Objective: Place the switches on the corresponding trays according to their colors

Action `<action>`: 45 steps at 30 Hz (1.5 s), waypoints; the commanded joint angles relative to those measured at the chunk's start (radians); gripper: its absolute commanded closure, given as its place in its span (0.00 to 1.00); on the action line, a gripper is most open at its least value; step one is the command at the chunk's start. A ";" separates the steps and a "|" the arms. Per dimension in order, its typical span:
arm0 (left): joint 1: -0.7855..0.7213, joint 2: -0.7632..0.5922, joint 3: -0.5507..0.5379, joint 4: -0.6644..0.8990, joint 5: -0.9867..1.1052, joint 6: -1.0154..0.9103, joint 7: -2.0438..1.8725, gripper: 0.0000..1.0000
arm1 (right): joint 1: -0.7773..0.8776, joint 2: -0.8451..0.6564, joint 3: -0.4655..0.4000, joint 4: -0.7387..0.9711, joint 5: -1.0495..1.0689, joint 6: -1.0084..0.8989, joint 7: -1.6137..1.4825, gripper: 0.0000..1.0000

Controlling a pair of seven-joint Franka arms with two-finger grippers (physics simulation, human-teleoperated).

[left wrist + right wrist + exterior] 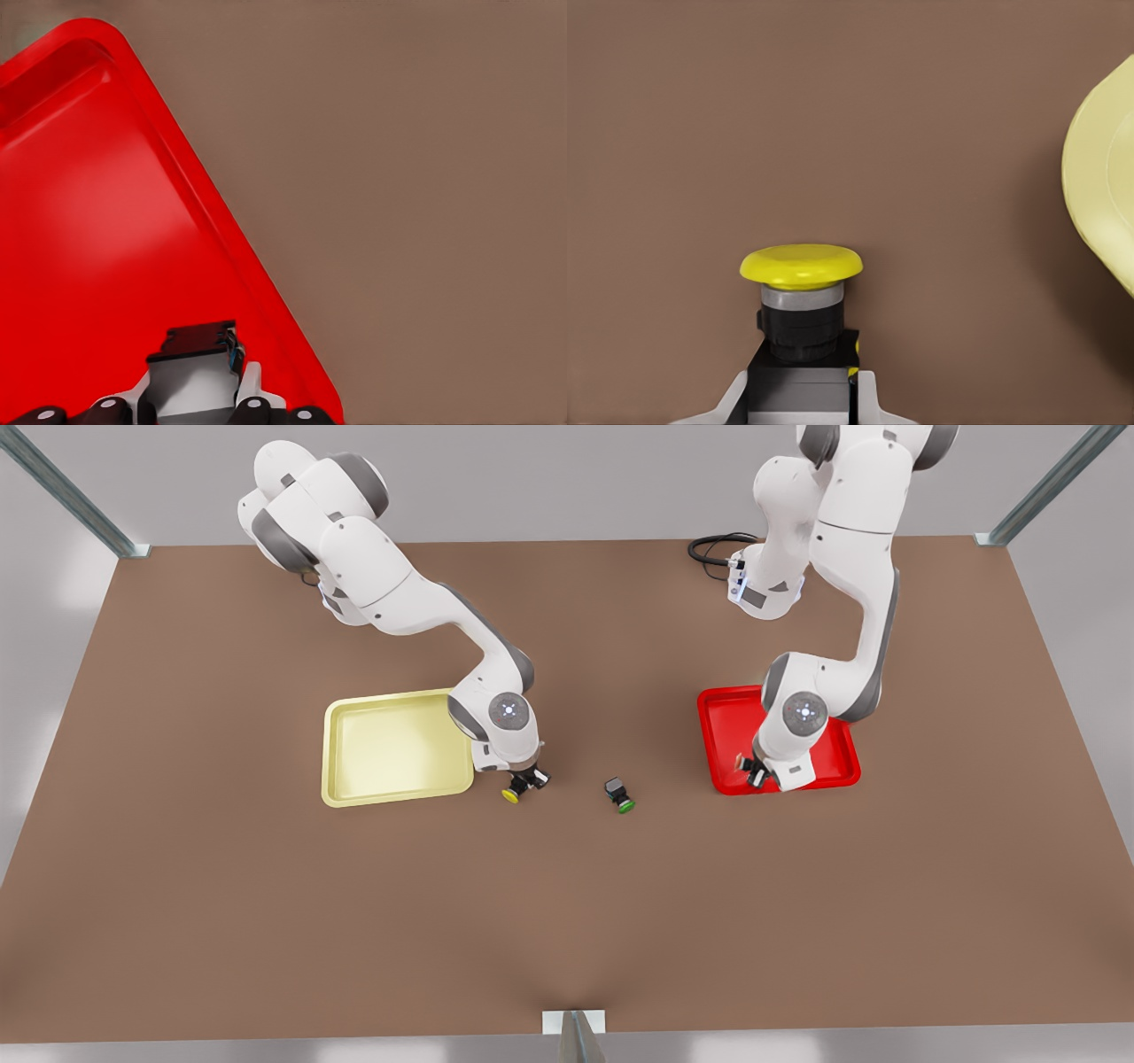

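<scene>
The yellow switch [801, 305] sat clamped in the right gripper [526, 782] just off the yellow tray's [395, 747] corner, while the left gripper [756, 771] gripped a dark switch body [197, 354] over the red tray's [97, 257] edge, the green button [620, 794] lying between on the desk [567, 921].

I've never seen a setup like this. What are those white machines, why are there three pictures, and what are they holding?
These are two white robot arms in a computer simulation, each ending in a two-finger gripper. The wide picture looks down at a brown table; the other two come from cameras on the arms' wrists. The right gripper holds a small dark grey push-button switch with a yellow cap beside the pale yellow plastic tray. The left gripper holds a small dark boxy switch over the bright red plastic tray; its cap is hidden. A similar green-capped button lies on the table between the trays.
</scene>
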 commanded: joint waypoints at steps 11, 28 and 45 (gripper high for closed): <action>-0.001 -0.042 0.129 -0.105 -0.003 -0.096 0.242 0.00 | -0.005 -0.021 0.000 -0.011 0.000 -0.001 -0.009 0.43; -0.006 -0.071 0.092 0.257 -0.004 -0.409 0.306 0.00 | -0.050 -0.129 0.000 -0.054 0.000 -0.058 -0.106 0.49; 0.279 -0.076 -0.333 0.783 0.174 -0.754 1.171 0.00 | -0.268 -0.466 0.002 -0.586 0.000 -0.058 -0.446 0.04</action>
